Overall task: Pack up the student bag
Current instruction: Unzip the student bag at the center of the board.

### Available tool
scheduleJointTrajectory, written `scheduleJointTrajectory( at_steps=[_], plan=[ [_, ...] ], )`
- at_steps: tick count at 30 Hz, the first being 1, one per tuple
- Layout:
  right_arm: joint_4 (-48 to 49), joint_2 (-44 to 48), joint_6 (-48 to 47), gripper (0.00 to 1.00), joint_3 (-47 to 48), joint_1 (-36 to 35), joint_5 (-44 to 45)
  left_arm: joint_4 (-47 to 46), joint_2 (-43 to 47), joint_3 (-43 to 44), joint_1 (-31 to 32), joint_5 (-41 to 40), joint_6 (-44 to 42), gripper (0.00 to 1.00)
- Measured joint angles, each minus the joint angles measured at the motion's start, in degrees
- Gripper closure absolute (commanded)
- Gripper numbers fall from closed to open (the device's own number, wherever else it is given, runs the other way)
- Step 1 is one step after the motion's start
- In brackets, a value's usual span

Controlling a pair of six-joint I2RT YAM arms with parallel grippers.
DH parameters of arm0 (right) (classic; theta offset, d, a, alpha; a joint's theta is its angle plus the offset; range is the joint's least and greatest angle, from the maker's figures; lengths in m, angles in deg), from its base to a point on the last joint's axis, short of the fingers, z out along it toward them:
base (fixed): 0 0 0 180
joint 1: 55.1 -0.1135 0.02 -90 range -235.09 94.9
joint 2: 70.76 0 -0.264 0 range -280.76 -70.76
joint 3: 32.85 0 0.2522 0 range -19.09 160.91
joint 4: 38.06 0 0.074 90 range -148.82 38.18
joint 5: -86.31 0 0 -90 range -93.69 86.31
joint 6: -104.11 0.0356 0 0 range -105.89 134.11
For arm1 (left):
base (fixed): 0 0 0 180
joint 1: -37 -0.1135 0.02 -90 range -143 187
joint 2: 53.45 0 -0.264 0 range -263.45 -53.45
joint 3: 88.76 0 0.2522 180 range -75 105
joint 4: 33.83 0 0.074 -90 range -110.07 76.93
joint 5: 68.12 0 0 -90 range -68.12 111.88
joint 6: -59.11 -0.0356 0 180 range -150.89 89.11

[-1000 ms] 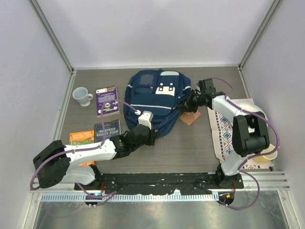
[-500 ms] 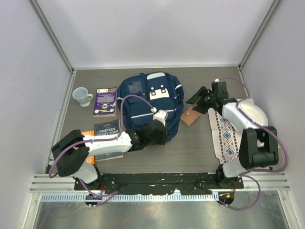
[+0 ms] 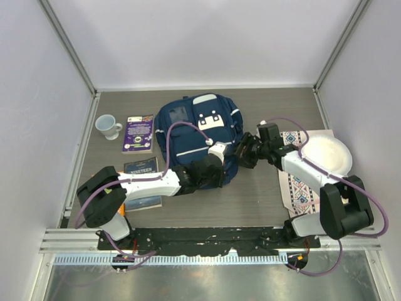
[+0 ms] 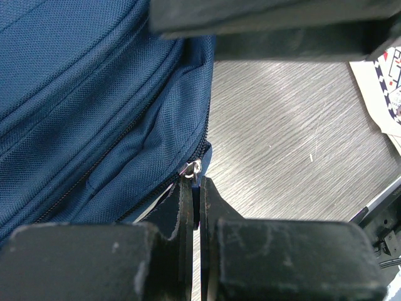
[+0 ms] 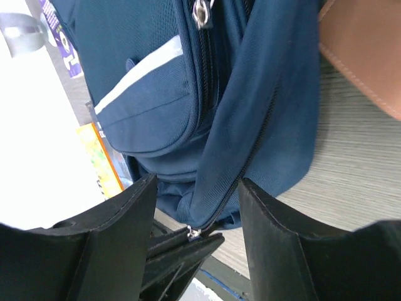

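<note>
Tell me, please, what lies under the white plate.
The white plate rests on the far end of a patterned cloth. The cloth beneath it is covered, so whether anything else lies there cannot be seen.

Grey wood-grain table between plain white walls.

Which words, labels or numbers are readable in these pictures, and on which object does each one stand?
"NINETEEN": on the cover of the dark blue book; anything under this word is covered by the arm.
Purple book: there is print on the cover, but it is too small to read.
Orange book: print too blurred to read.
Backpack: no readable text; its white patch shows only marks.
</note>
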Motion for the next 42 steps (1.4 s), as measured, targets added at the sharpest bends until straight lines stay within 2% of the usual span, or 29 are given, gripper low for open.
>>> scheduleJointTrajectory(
  at_steps=[1,2,4,6,7,9,15,23,30,32,33,34,37,42],
  plan=[
    [0.9,-1.2,0.5,0.44,0.0,-1.0,0.0,0.0,0.0,0.0,0.0,0.0,0.0,1.00],
    [1.5,-2.3,0.8,0.50,0.0,-1.9,0.1,0.0,0.0,0.0,0.0,0.0,-0.1,1.00],
    [2.4,-4.0,1.5,0.69,0.0,-2.7,0.3,0.0,0.0,0.0,0.0,0.0,-0.2,1.00],
    [2.4,-5.4,1.8,0.79,0.0,-2.8,0.8,0.0,0.0,0.0,0.0,0.0,-0.2,1.00],
    [2.4,-5.7,1.9,0.90,0.0,-2.8,0.7,0.0,0.0,0.0,-0.1,0.0,-0.3,1.00],
    [2.2,-6.1,1.8,0.99,0.1,-2.8,1.3,0.0,0.1,0.0,-0.1,0.0,-0.6,1.00],
    [-0.4,-6.5,0.5,0.99,3.3,-0.3,1.4,0.8,2.7,-1.7,-0.1,-1.8,-1.3,1.00],
    [-3.1,-8.3,-2.6,0.99,6.9,7.1,-0.1,5.8,14.0,-12.1,-0.3,-9.0,0.1,1.00],
    [-4.1,-8.3,-3.6,0.99,6.9,8.2,-1.1,13.8,16.2,-13.0,-3.0,-14.5,2.3,1.00],
    [-4.1,-8.3,-3.7,0.84,6.9,8.5,-1.5,15.3,16.2,-12.9,-4.2,-15.1,2.3,1.00],
    [-4.2,-8.3,-3.8,0.73,7.0,8.5,-1.8,15.6,16.2,-12.9,-4.5,-15.1,2.3,1.00],
    [-4.1,-8.4,-4.0,0.56,7.1,8.6,-2.4,15.9,16.2,-12.8,-4.7,-15.0,2.0,1.00],
    [-3.5,-8.6,-4.3,0.45,7.4,9.6,-2.5,16.5,16.5,-12.6,-5.0,-14.1,0.7,1.00],
    [-3.0,-4.4,-4.4,0.40,5.0,11.1,-0.3,16.0,16.9,-12.6,-5.4,-11.1,-0.3,1.00]
  ],
)
